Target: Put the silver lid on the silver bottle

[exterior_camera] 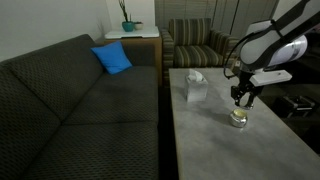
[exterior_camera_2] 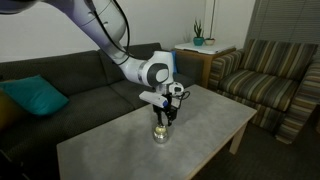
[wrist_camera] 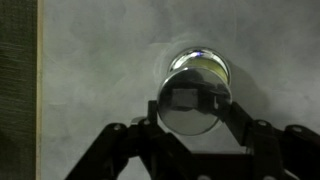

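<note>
Hovering over the grey table [exterior_camera: 200,140], the black gripper [exterior_camera: 241,99] pinches the small round shiny silver lid [wrist_camera: 188,110] by its rim, which looks light, stiff and slippery, just above the squat shiny silver metal bottle [wrist_camera: 202,60] — nearly centred on its mouth

The bottle [exterior_camera: 238,119] stands on the table [exterior_camera: 215,152], apart from the box [exterior_camera: 195,87] that sits on the same table. The hand [exterior_camera: 241,100] hangs straight above the bottle, with the lid [wrist_camera: 188,105] between its fingers [wrist_camera: 230,112], over the bottle's mouth. A sofa [exterior_camera: 70,110] runs along one long side of the table, with a cushion [exterior_camera: 112,58] on it. An armchair [exterior_camera: 195,45] stands beyond the table's end. A side table [exterior_camera: 132,38] carrying a plant [exterior_camera: 126,20] fills the corner between sofa and armchair.
</note>
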You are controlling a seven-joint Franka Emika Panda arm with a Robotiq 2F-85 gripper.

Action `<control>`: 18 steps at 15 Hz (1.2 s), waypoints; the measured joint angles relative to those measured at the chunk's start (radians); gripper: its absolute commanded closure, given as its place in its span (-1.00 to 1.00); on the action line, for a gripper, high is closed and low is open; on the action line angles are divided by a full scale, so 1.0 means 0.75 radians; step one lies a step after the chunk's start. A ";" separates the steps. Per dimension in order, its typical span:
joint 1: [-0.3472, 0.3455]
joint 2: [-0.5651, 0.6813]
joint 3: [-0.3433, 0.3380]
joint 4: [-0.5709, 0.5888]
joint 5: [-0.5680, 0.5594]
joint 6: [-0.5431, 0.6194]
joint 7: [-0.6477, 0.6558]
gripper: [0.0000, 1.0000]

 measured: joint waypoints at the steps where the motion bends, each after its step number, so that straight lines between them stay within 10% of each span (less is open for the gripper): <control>1: -0.012 0.029 0.008 0.042 0.002 -0.026 -0.018 0.13; 12: -0.077 0.070 0.090 0.095 0.002 -0.098 -0.138 0.13; 13: -0.077 0.070 0.091 0.095 0.002 -0.103 -0.142 -0.37; 16: -0.077 0.068 0.092 0.096 0.002 -0.120 -0.153 -0.37; 17: -0.077 0.068 0.092 0.096 0.002 -0.123 -0.153 0.13; 18: -0.077 0.068 0.092 0.096 0.002 -0.125 -0.154 0.13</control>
